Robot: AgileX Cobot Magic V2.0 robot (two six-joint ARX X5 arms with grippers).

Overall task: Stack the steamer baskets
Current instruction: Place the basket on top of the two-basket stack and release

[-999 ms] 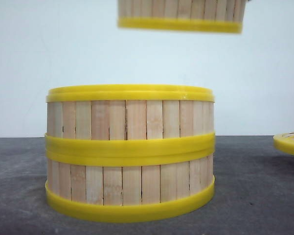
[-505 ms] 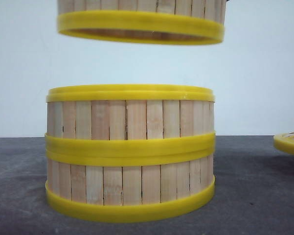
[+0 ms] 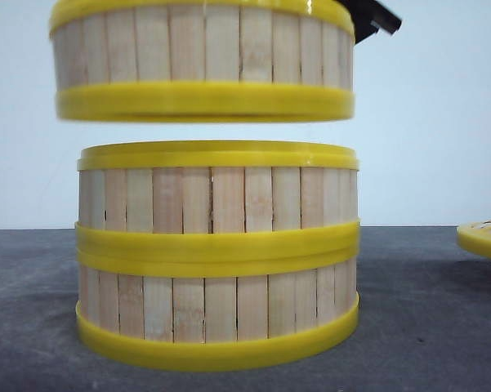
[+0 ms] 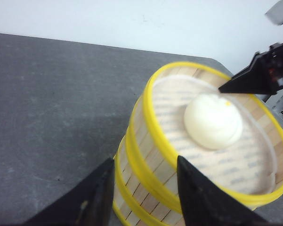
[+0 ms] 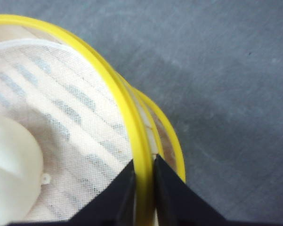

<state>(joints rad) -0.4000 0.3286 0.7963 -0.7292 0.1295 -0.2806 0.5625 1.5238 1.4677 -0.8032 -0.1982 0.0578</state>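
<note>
Yellow plastic rims and pale wooden slats mark all three steamer baskets here: two already stacked (image 3: 217, 257) on the dark grey table (image 3: 425, 327), and a third basket (image 3: 203, 59) hanging just above them, not yet touching. The right gripper (image 5: 142, 181) pinches that basket's rim, one finger inside the wall and one outside, jaws narrowed onto the yellow band. Inside it a white bun (image 4: 213, 120) sits on a pale liner. The left gripper (image 4: 141, 188) stands beside the stack with its fingers spread and nothing between them.

From the front, the carried basket looks shifted a little toward the robot's left of the stack below, though the low camera angle makes its depth alignment hard to judge. To seat it well, it should probably be nudged right until the rims line up, kept level so the bun does not roll, then lowered straight and slowly until the bottom rim nests in the top rim. Release only once it rests evenly all round.

A yellow-rimmed lid (image 3: 484, 237) lies well apart at the right.
</note>
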